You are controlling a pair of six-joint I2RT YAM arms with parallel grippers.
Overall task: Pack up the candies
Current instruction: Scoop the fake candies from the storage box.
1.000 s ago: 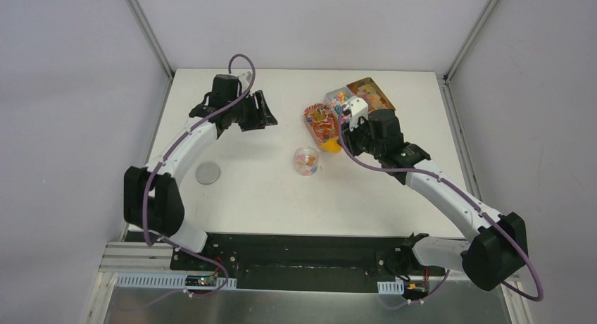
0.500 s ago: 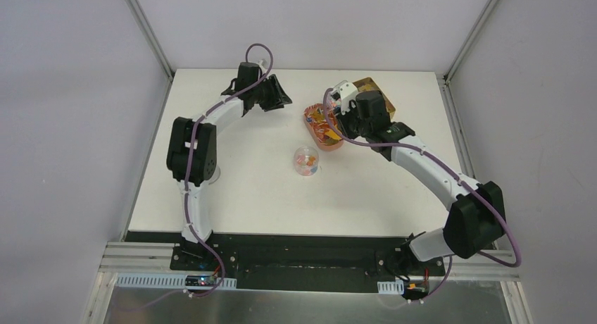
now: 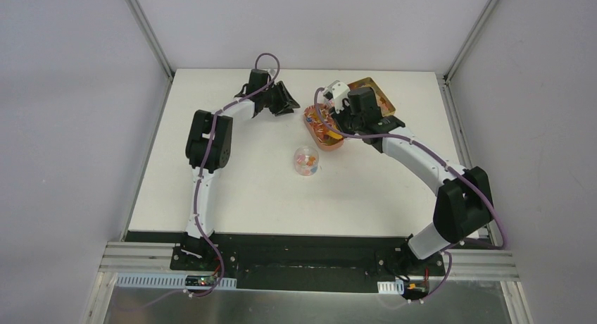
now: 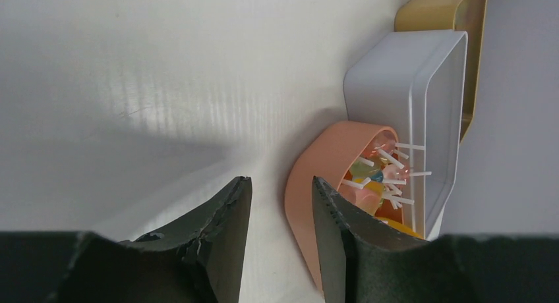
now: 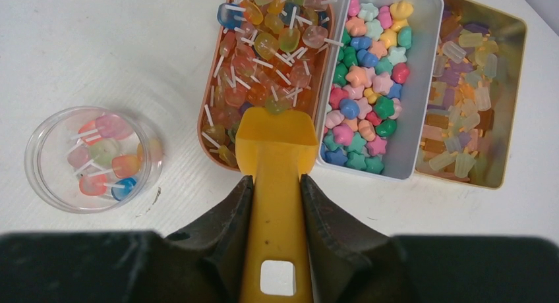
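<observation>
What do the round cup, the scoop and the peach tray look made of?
Round cup: clear glossy plastic by the look; the candies inside show through its wall.
Scoop: opaque yellow-orange plastic, smooth and moulded, with a slight sheen.
Peach tray: probably opaque matte plastic; soft rounded rim, no sharp glints.

I work on a flat white table (image 3: 253, 190). Plain pale grey walls (image 3: 63, 127) stand around it on three sides. A shiny metal post (image 3: 146, 29) stands in each far corner. Soft light falls on the table top.
</observation>
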